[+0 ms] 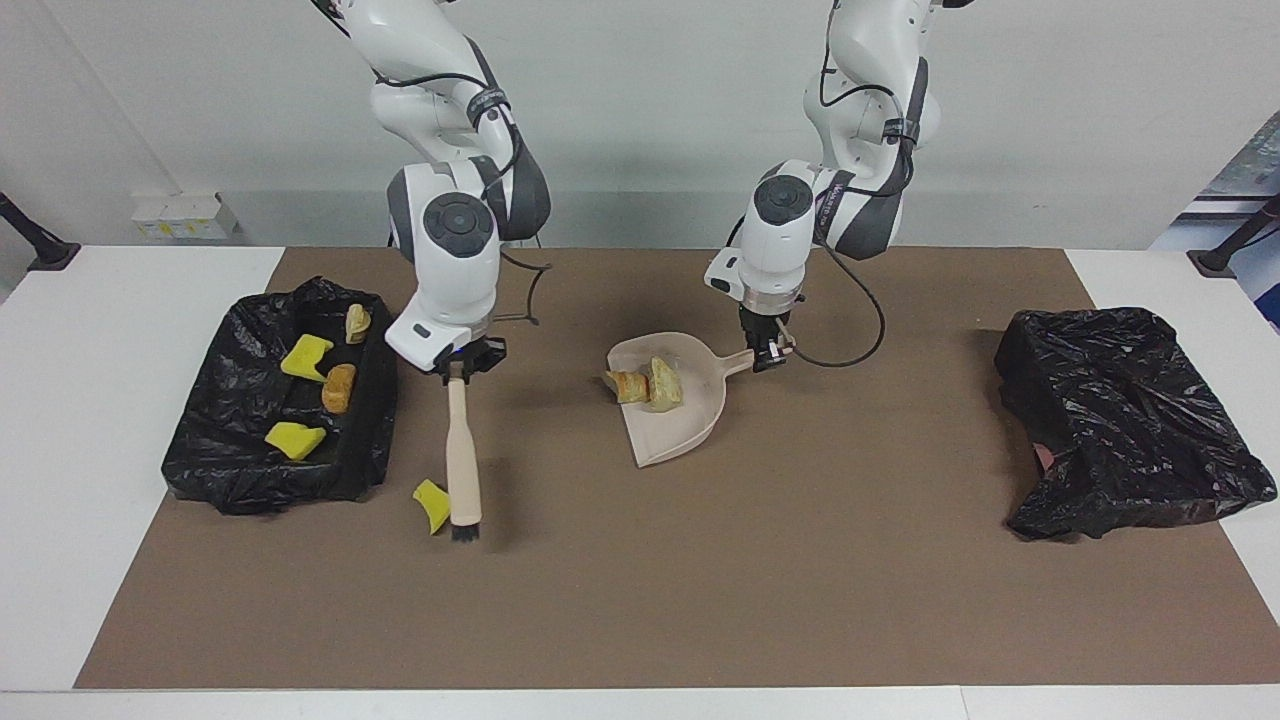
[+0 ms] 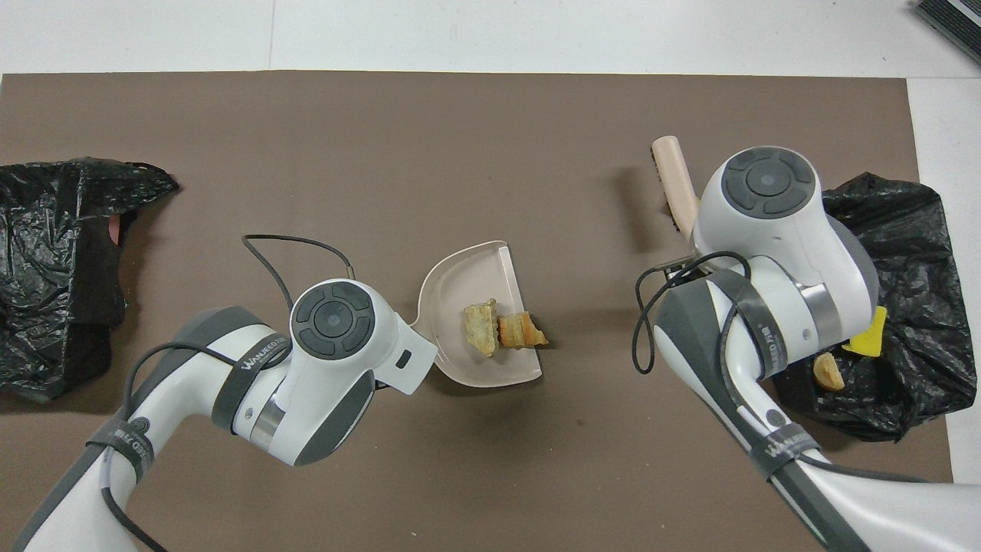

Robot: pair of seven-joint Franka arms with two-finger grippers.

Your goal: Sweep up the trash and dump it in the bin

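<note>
Gripping the dustpan [image 1: 672,400] handle, left end effector [image 1: 768,352] holds it mid-desk [image 1: 120,600] with two bread chunks [image 1: 645,384] at its lip. Right end effector [image 1: 462,362] clamps brush [image 1: 462,455], bristles beside a yellow wedge [image 1: 432,504]. Four trash pieces lie in the bin [image 1: 225,470] at the right arm's end.

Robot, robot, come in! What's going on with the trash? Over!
Left pincer shut on dustpan handle, two bread chunks aboard. Right pincer shut on brush, yellow wedge at bristles. Nothing blocking.
</note>
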